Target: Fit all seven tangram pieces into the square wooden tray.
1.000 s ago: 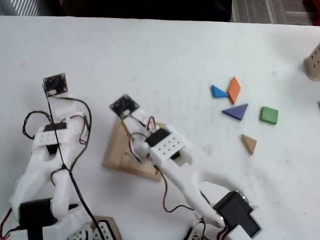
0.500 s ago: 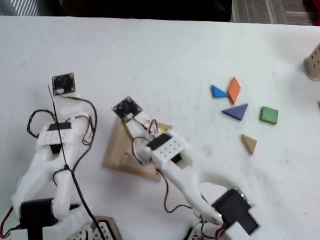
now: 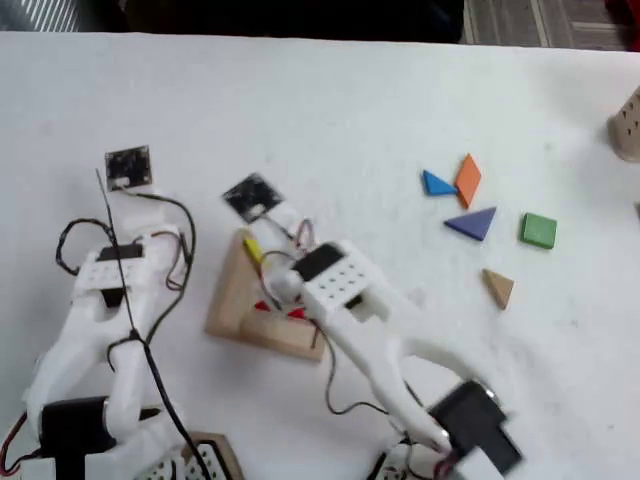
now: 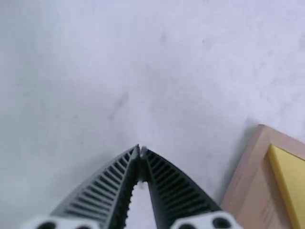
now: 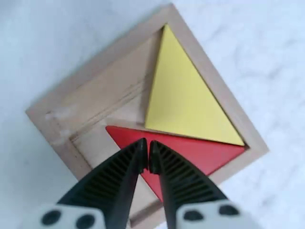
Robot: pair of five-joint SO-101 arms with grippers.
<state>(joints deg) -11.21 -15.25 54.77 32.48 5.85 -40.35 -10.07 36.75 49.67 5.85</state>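
My right end effector (image 5: 147, 143) hangs pressed together and empty over the square wooden tray (image 5: 221, 95). Its tips are above the red triangle (image 5: 200, 152), which touches the yellow triangle (image 5: 183, 100), both tucked against the rim to leave room. My left end effector (image 4: 140, 150), also pressed together, sits over bare bench (image 4: 95, 71) beside the tray, probably to keep clear.

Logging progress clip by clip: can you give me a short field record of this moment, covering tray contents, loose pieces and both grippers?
Tray: square wooden tray, partly filled
In tray: yellow triangle, red triangle, edge to edge
Loose on table: blue triangle, orange parallelogram, purple triangle, green square, tan triangle
Left gripper: shut, over bare table beside the tray
Right gripper: shut, above the red triangle
Pieces placed: two of seven
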